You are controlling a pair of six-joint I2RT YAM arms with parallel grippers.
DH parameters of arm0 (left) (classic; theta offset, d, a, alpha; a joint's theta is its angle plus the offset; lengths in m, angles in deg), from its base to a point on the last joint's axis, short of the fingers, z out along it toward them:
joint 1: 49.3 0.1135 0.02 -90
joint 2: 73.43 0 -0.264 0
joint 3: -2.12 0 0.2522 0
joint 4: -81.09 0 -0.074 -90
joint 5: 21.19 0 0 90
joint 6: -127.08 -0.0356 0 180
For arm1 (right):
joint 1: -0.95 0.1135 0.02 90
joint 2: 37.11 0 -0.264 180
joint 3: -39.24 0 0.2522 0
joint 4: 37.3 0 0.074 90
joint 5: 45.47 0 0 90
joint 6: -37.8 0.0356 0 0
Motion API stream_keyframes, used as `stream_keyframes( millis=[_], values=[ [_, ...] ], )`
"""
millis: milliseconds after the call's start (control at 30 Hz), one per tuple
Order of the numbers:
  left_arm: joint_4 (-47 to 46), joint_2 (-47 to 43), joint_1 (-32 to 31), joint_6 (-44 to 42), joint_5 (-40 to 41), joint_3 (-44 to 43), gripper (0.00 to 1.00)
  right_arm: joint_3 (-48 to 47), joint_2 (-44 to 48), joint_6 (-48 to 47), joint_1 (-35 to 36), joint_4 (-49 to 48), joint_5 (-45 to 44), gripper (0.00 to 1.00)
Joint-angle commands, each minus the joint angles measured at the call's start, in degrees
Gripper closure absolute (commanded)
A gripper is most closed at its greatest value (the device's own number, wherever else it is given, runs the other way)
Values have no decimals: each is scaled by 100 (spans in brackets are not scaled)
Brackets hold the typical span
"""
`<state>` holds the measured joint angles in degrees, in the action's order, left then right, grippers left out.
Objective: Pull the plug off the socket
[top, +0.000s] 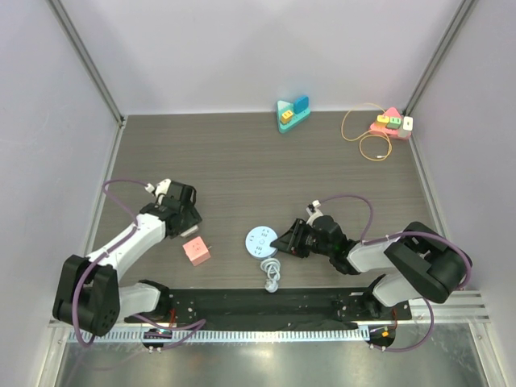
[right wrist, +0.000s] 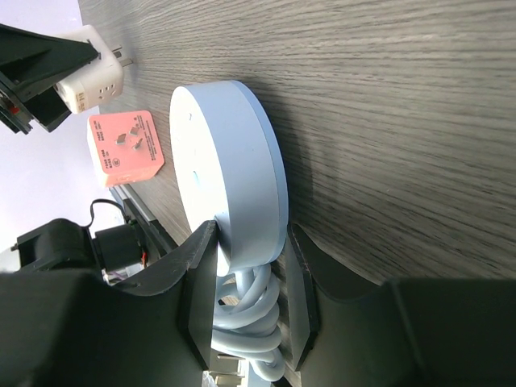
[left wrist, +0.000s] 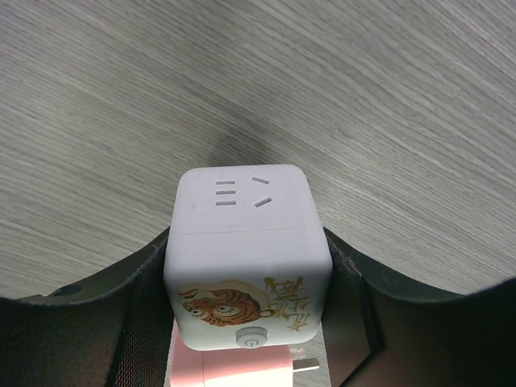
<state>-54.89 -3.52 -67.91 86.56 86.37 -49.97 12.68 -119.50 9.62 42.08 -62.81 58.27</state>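
One white cube plug (left wrist: pixel 246 242) hanging pinched between left fingers (left wrist: pixel 133 322), prongs seemingly clear of pink socket (right wrist: pixel 125 149) lying just below on tabletop (top: pixel 242 161). Likely finishing separation: holding still, about to let go. Right fingers (right wrist: pixel 201 274) clamping round disc (right wrist: pixel 234 161) nearby, cord (right wrist: pixel 246 322) coiling in front.

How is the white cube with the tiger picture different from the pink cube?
The white plastic cube carries a tiger drawing; the pink plastic cube shows none. The white cube is pinched between the left arm's fingers; the pink cube lies on the grey table, ungripped. Both are boxy with socket slots.
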Motion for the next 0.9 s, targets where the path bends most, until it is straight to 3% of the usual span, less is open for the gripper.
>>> stream_keyframes(
  millis=[0, 133, 333, 867],
  values=[
    [-205, -188, 24, 168, 80, 141, 55, 199, -181, -373, -17, 613, -214, 99],
    [-82, -372, 33, 194, 203, 203, 31, 120, -277, -373, -17, 560, -178, 99],
    [191, -645, 33, 273, 318, 247, 3, -73, -383, -390, -17, 604, -143, 99],
    [920, -1682, 33, 98, -7, -272, 0, -706, -770, -522, -17, 868, -99, 99]
  ],
)
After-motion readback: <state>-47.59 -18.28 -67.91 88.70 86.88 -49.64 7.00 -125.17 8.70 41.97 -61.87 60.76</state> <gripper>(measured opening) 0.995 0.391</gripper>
